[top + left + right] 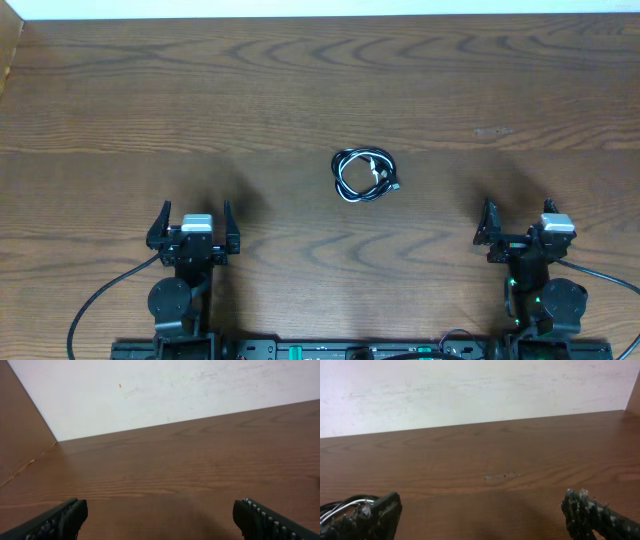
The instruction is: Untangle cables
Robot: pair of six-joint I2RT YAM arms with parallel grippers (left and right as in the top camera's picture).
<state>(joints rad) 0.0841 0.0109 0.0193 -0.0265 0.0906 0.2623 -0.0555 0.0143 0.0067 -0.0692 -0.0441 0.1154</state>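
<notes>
Left gripper [195,218]: stood wide, empty.
Right gripper [518,215]: stood wide, empty.
Cables [365,176]: lay tangled ahead, between both grippers, untouched.

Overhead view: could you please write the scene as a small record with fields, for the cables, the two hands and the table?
cables: black ones and a white one, in one small coiled tangle, lying near the middle of the table
left hand: open, empty, near the front edge, apart from the cables
right hand: open, empty, near the front edge, apart from the cables
table: brown wood
task state: not yet begun, cables tangled
</notes>
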